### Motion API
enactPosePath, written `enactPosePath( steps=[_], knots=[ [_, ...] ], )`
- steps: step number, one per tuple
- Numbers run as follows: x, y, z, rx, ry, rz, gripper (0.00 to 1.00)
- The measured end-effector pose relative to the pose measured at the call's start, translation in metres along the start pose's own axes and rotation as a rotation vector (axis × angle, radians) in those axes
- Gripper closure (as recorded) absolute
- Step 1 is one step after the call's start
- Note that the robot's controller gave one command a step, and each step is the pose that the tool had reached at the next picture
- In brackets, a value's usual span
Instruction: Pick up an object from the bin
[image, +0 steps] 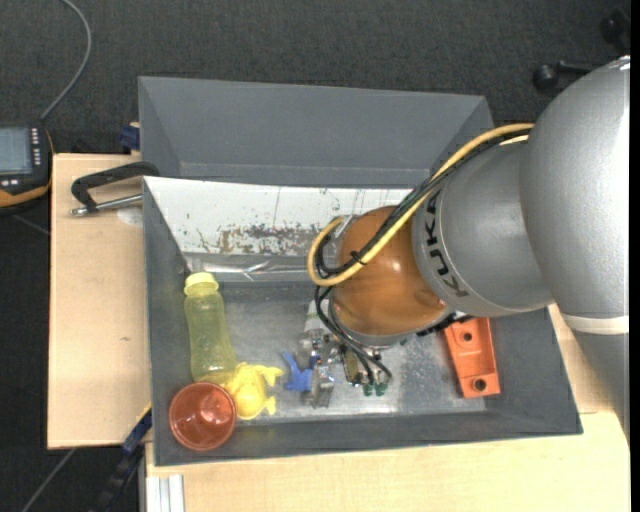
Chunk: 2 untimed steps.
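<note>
The only lettering I can read is a black "KUK" printed on my grey arm link (500, 230), with the word's end hidden from my view.

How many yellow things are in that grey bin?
2. A yellow plastic bottle lies along the left wall of the bin, and a small yellow toy sits near the front, beside the red cup. The arm may hide others.
</note>
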<state>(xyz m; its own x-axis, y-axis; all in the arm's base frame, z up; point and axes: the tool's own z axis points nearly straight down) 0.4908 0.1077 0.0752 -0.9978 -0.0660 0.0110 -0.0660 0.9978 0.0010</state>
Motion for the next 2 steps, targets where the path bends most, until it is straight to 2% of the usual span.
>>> enactPosePath(
  steps=[1,2],
  knots=[
    [-0.016,0.046,-0.017,-0.004,-0.02,-0.044,1.0],
    [-0.022,0.064,0.011,-0.004,-0.003,-0.06,1.0]
  ],
)
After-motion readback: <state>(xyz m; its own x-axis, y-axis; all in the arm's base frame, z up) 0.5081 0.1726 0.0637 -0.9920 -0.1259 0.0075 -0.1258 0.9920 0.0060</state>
